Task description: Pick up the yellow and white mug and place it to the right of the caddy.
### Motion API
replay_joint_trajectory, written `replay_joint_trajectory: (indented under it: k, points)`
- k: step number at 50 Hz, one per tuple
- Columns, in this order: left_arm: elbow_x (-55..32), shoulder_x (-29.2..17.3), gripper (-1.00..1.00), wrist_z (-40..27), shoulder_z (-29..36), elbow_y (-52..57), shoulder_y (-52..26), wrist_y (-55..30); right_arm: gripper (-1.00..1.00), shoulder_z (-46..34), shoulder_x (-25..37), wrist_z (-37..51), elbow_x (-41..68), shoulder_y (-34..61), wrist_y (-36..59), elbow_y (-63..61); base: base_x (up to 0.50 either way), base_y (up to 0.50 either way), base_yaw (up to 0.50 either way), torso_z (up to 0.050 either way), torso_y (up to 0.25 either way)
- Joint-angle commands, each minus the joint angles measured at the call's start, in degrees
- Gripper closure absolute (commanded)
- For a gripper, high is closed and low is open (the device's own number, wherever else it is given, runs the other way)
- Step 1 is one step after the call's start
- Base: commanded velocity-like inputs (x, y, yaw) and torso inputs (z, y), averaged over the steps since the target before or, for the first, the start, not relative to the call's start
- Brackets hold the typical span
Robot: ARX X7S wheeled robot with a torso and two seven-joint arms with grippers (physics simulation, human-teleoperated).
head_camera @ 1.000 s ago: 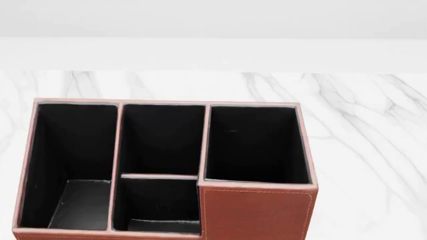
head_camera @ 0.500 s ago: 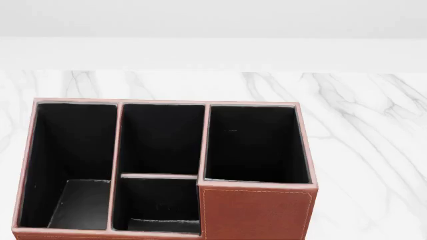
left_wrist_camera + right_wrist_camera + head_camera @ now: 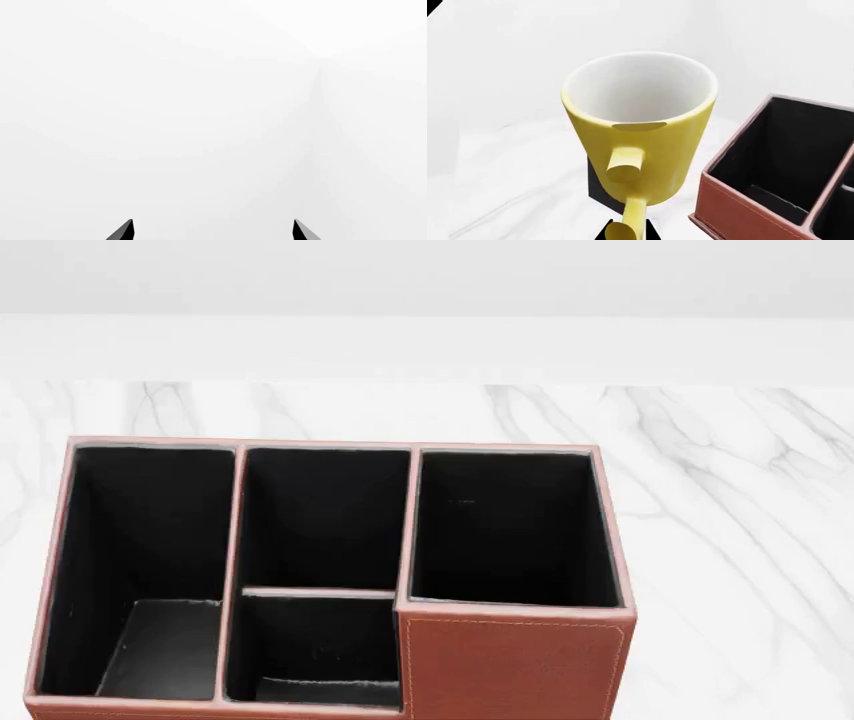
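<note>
My right gripper (image 3: 626, 231) pinching handle of yellow and white mug (image 3: 640, 135), frame centre, raised beside caddy (image 3: 780, 175) at lower right. Left gripper (image 3: 213, 231) tips spread, facing blank white. Risk, my guess: thin handle grip lets mug swing, clip caddy wall, or tip on marble table (image 3: 747, 500).

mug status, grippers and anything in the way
Left gripper open, empty. Right gripper pinching mug handle. Caddy close beside. Nothing blocking.
</note>
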Motion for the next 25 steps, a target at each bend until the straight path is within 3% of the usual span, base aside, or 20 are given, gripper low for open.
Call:
replay_joint_trajectory:
  k: [1,25]
  points:
    - [-0.3,-0.3,-1.0,-0.2,-0.1,0.0,0.0,0.0,1.0,1.2,1.4,1.6,-3.0,1.6,1.2,-5.3,0.0,0.0,0.0,0.0,0.0]
    - [-0.4,0.8,-1.0,1.1,-0.7,0.0,0.0,0.2,1.0,6.2,7.5,5.0,-5.0,5.0,-0.8,-12.6,0.0,0.0,0.0,0.0,0.0]
